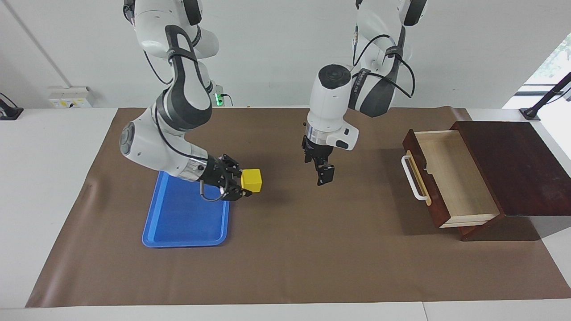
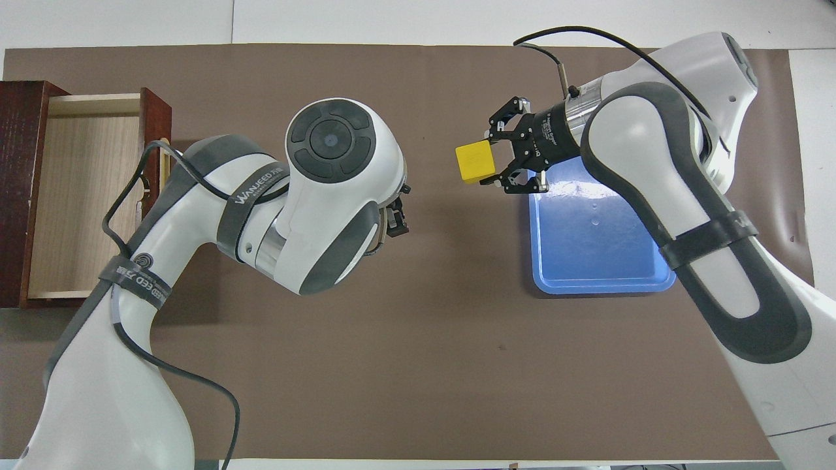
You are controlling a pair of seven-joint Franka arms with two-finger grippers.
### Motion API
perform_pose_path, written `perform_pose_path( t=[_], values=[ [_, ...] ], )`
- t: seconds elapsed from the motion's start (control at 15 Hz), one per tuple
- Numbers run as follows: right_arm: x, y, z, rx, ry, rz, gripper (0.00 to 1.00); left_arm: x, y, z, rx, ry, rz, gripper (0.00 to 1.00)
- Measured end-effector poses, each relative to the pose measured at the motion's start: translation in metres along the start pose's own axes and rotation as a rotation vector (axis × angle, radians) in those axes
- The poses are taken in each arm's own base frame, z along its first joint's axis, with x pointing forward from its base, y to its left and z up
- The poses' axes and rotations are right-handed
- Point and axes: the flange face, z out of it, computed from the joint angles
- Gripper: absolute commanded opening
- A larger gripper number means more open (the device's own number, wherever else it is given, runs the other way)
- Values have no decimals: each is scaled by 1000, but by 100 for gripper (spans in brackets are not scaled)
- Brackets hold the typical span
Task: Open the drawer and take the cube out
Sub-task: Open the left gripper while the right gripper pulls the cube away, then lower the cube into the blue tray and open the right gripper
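Note:
The small yellow cube (image 1: 251, 180) (image 2: 475, 162) hangs in the air, with my right gripper (image 1: 246, 182) (image 2: 491, 162) shut on it from the side. It is over the brown mat, just off the blue tray's edge. My left gripper (image 1: 319, 168) points down over the middle of the mat, open and holding nothing; in the overhead view its own arm covers most of it. The dark wooden drawer (image 1: 435, 133) (image 2: 85, 196) stands pulled out at the left arm's end of the table. Its pale inside is bare, and its white handle (image 1: 412, 178) faces the middle.
A flat blue tray (image 1: 183, 218) (image 2: 588, 254) lies on the mat at the right arm's end, with nothing in it. The brown mat (image 1: 312, 249) covers most of the table. The drawer's dark cabinet top (image 1: 513, 165) sits at the table's edge.

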Motion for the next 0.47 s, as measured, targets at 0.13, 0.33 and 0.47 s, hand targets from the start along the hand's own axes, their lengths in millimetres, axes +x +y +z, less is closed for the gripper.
perform_pose_path(
  t=[0.13, 0.33, 0.47],
  values=[
    [32, 1, -21, 18, -1, 44, 0, 22, 17, 0, 9, 19, 6, 100],
    [81, 12, -33, 19, 0, 104, 0, 66, 52, 2, 12, 54, 1, 100],
    [118, 28, -31, 2, -4, 100, 0, 101, 76, 4, 35, 74, 19, 100]
  ],
)
